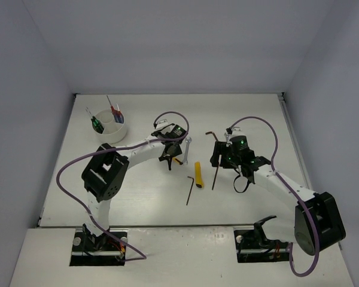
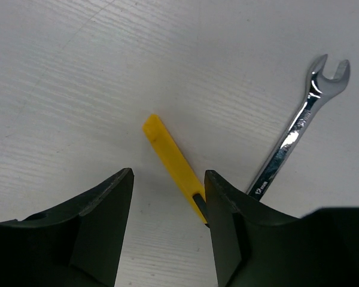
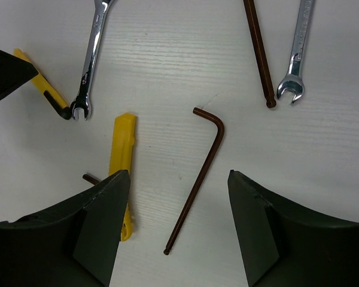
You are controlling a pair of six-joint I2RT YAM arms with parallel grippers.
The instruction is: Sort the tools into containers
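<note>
The table (image 1: 149,194) fills the middle of the top view. The cup (image 1: 112,133) stands at its upper left, screwdrivers (image 1: 96,124) standing in it. Low in its wrist view, the left gripper (image 2: 169,176) gapes, a yellow tool (image 2: 167,149) lying between its fingers and a wrench (image 2: 293,131) at right. The right gripper (image 3: 179,176) also stands apart, empty, over a hex key (image 3: 206,161), with a knife (image 3: 122,140) at left.

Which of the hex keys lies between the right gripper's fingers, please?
The hex key with its whole bend showing, beside the yellow knife; a second hex key lies farther off, by a wrench.
</note>
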